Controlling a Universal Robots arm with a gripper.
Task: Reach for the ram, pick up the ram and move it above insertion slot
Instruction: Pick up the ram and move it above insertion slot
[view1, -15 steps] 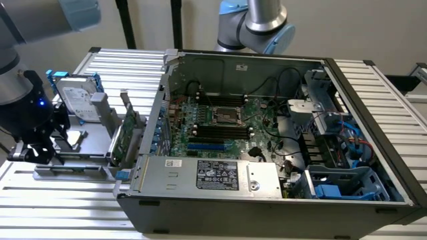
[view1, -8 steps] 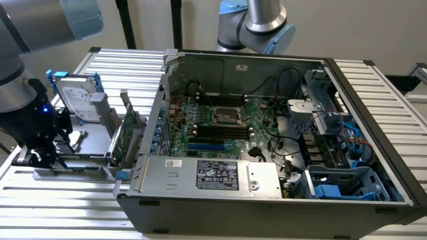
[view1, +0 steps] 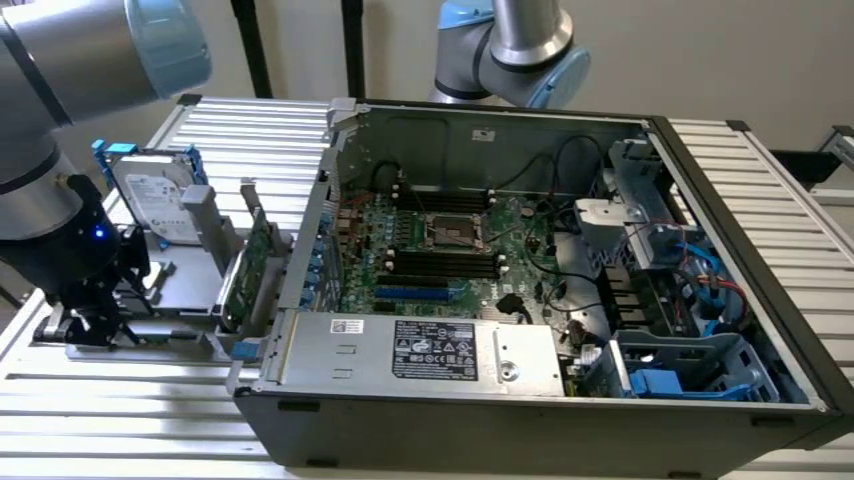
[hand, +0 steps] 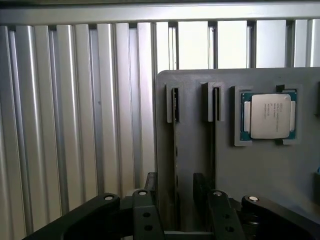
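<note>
Wrist view: black gripper (hand: 176, 202), jaws spread, flanks thin edge-on ram (hand: 176, 145).

The arm (view1: 54, 90) is silver-grey tubing with pale blue joint caps (view1: 167, 45). Its black gripper (hand: 175, 182) has linked bars, silver pins (hand: 108, 198) and a blue light (view1: 99, 234).

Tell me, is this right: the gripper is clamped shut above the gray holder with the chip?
No. The gripper stands open, not shut, above the gray holder with the chip. The wrist view shows its fingers apart, one on each side of the ram.
</note>
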